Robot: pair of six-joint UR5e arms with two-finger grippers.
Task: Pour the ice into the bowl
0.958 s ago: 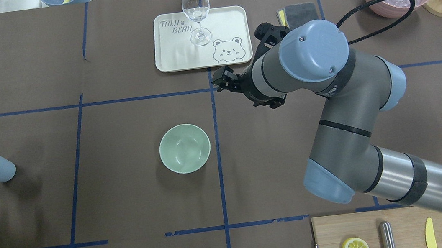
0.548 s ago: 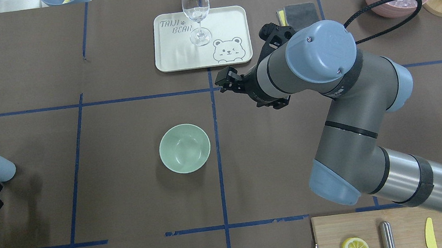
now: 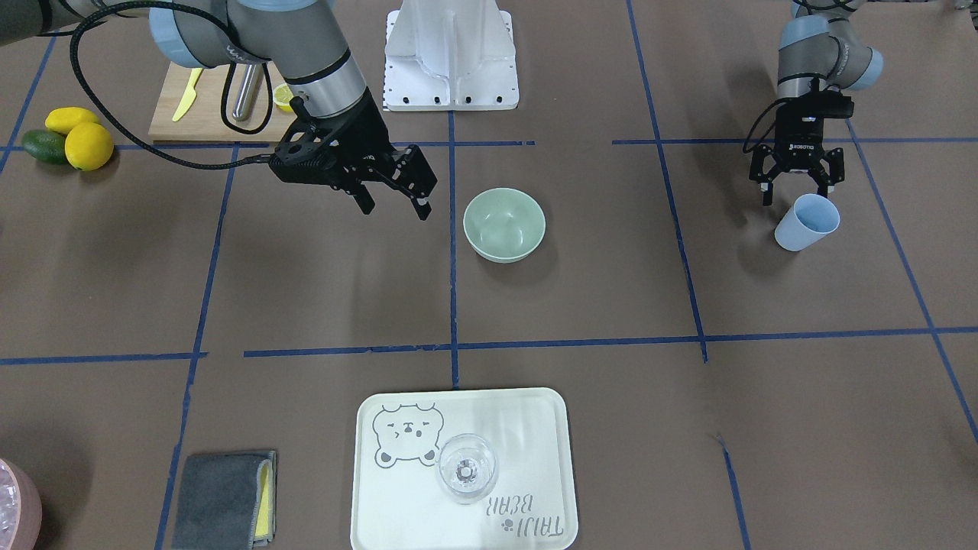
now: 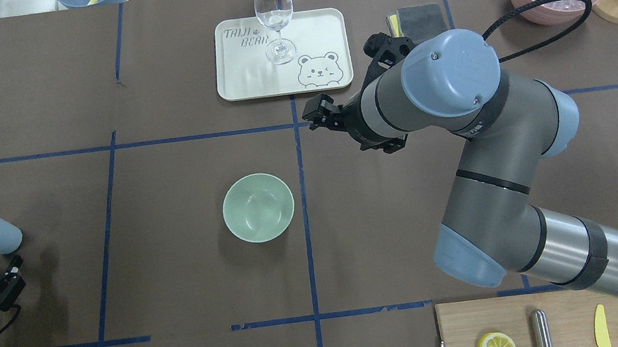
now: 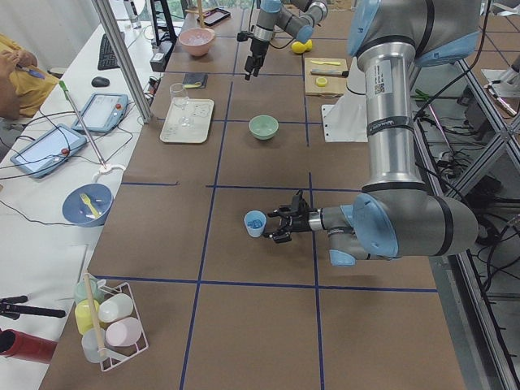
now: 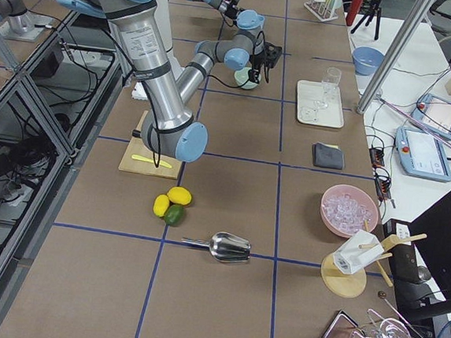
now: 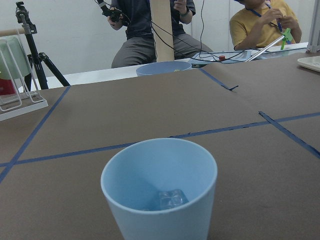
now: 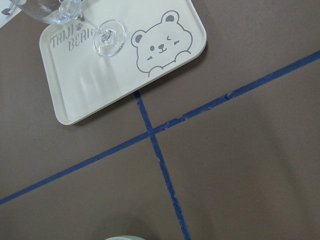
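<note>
The small clear ice cubes (image 7: 169,199) lie in the bottom of a pale blue plastic cup (image 3: 807,222) that stands upright on the brown tabletop (image 4: 182,295), well apart from the round pale sage-green bowl (image 4: 258,207). The left arm's fingers (image 3: 759,176) are spread wide just beside the cup on the robot's side, gripping nothing and not touching it. The bowl sits near the middle of the tabletop with nothing visible inside. The right arm's fingers (image 3: 416,191) hang above the tabletop just beside the bowl, also spread and gripping nothing. Beyond them a clear wine glass (image 4: 274,18) stands on a cream rectangular tray (image 4: 315,31).
</note>
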